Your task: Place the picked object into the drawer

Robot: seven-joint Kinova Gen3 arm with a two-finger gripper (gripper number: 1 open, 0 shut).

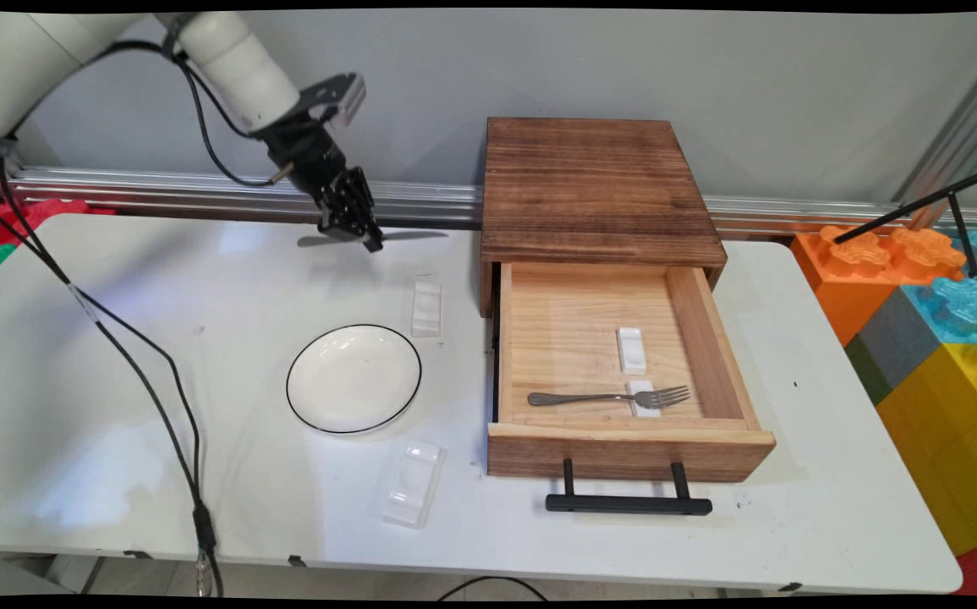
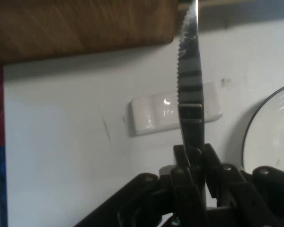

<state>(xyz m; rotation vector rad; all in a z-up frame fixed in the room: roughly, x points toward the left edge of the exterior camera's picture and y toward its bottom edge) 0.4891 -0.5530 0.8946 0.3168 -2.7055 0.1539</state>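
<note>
Above the white bench's (image 1: 116,440) far side, the black two-finger gripper (image 1: 351,222) has its fingers (image 2: 189,165) closed on one serrated metal knife (image 1: 374,239), held level in the air. One black-rimmed white plate (image 1: 354,378) and two white rests (image 1: 426,309) (image 1: 413,483) lie below. One open wooden drawer box (image 1: 598,194) holds one metal fork (image 1: 611,397) and two more rests (image 1: 631,349) (image 1: 644,398). Coloured blocks (image 1: 936,330) stand beside the grey wall (image 1: 793,85).

White plate (image 1: 354,379), 2 white rests (image 1: 426,309) on table (image 1: 116,423), fork (image 1: 611,396) in open drawer (image 1: 708,338)
</note>
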